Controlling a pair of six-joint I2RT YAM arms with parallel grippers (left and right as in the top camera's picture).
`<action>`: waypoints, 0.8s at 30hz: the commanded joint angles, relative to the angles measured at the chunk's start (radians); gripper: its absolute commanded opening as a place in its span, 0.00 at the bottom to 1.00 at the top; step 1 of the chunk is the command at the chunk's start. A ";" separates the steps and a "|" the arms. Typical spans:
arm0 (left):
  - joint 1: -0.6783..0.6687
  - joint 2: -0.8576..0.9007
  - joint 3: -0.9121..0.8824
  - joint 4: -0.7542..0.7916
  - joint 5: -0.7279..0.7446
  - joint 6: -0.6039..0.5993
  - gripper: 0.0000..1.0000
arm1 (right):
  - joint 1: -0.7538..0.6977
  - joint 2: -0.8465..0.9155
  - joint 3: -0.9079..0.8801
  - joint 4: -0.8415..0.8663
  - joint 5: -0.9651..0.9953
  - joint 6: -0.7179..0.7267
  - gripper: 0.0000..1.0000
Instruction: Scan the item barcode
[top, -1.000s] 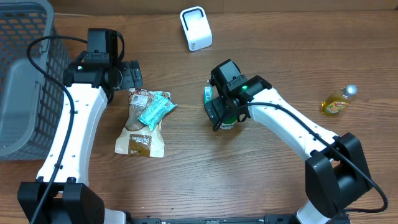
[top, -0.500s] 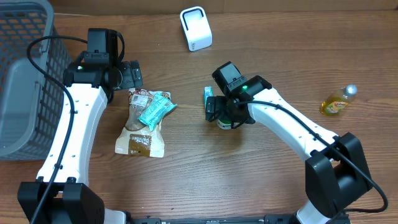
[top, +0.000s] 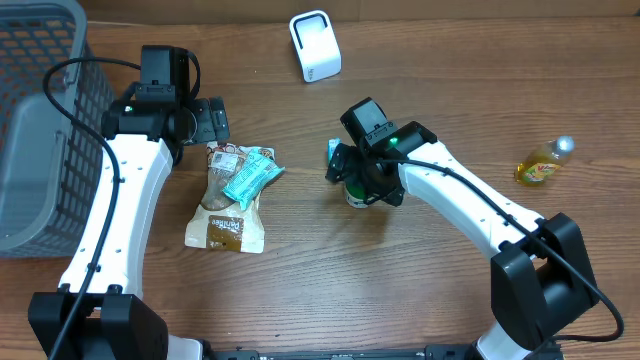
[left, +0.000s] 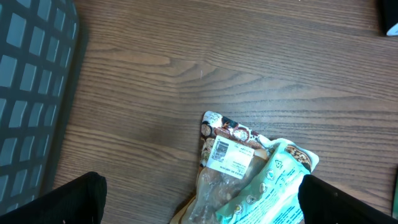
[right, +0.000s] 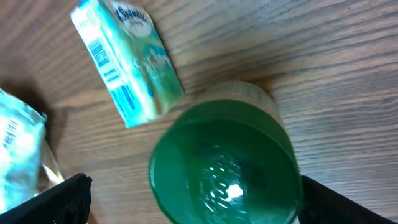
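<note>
While the right gripper (top: 356, 180) is held directly over the jar (right: 224, 168), its jaws are spread fully and nothing is gripped; the green lid is seen between the fingers, up against the right one and apart from the left. The jar is stood upright near the middle of the table (top: 400, 300), with a teal box (right: 127, 62) laid just to its far left. The scanner (top: 315, 45) is set at the far edge, well apart. The left gripper (top: 210, 122) is likewise opened wide and empty, above the far end of a pouch (top: 228, 205). A basket (top: 40, 130) is seen at far left.
</note>
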 joint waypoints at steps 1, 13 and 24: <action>0.005 -0.008 0.007 0.002 -0.014 0.012 0.99 | 0.003 0.002 -0.003 0.022 0.026 0.067 1.00; 0.005 -0.008 0.007 0.002 -0.014 0.012 1.00 | 0.003 0.002 -0.005 0.050 0.124 0.067 1.00; 0.005 -0.008 0.007 0.002 -0.014 0.012 0.99 | 0.003 0.002 -0.095 0.104 0.124 0.070 1.00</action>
